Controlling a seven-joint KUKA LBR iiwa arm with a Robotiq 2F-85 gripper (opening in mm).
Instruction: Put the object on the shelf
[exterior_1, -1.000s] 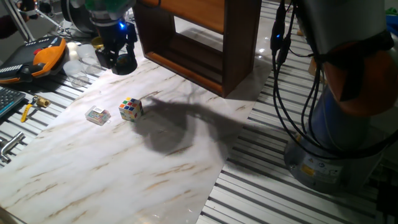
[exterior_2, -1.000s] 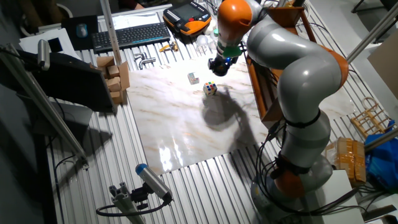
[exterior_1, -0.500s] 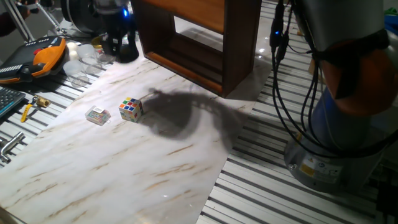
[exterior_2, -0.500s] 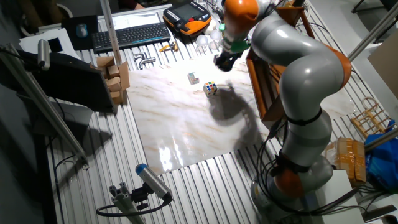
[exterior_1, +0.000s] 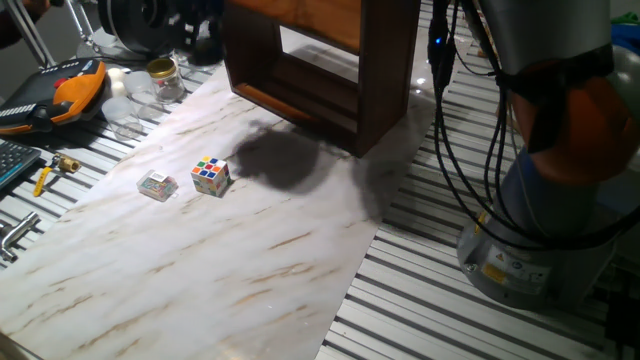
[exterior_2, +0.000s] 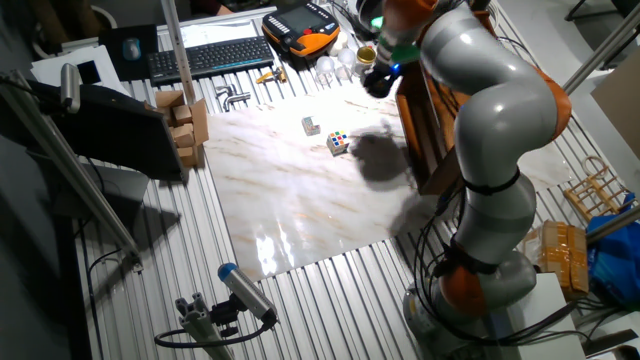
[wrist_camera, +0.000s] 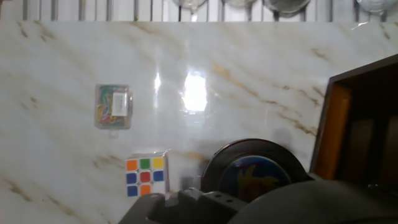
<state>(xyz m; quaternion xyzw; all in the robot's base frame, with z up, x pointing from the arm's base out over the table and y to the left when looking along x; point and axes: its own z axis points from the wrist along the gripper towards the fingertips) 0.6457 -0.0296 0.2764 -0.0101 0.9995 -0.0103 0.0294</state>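
The black disc with a blue and yellow emblem shows in the hand view, held in my gripper high above the marble board. My gripper is shut on it and hangs next to the left side board of the dark brown wooden shelf. In one fixed view the gripper is a dark shape at the top edge, left of the shelf. The shelf's open front fills the right of the hand view. The disc itself cannot be made out in the fixed views.
A Rubik's cube and a small clear box lie on the marble board. A glass jar, an orange pendant and tools lie at the back left. The arm's base and cables stand on the right.
My gripper has risen and moved back toward the shelf's left side with the disc in it. Its shadow has slid toward the shelf. The cube and the clear box have not moved.
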